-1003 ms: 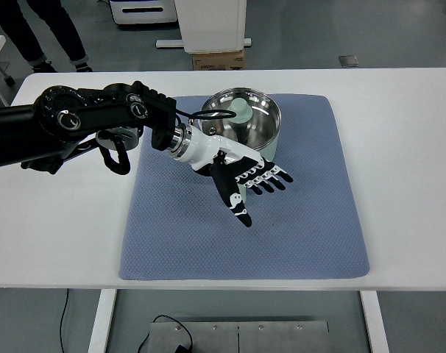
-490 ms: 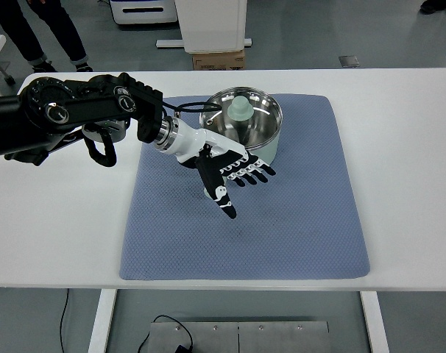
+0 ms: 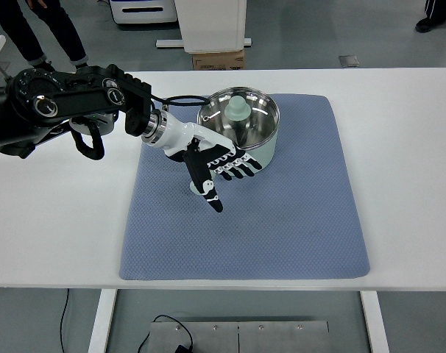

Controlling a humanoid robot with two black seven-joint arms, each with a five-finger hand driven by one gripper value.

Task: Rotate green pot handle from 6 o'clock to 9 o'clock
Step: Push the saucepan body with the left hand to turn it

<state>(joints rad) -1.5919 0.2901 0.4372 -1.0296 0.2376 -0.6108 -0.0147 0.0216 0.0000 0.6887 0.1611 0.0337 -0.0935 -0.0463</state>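
While my left hand (image 3: 217,163) hangs over the blue mat (image 3: 296,213), its fingers (image 3: 241,167) are spread and hold nothing, the thumb pointing down toward my side. Just beyond them the green pot (image 3: 241,129) stands on the mat's far part, lid (image 3: 238,118) on. Its handle (image 3: 199,189) pokes out beneath my hand, mostly hidden. My arm crosses the white table (image 3: 407,147).

A white table (image 3: 400,169) carries a blue quilted mat (image 3: 296,228), which lies flat at the middle and reaches close to the near edge. At the mat's far side, left of centre, stands a green pot (image 3: 245,129).
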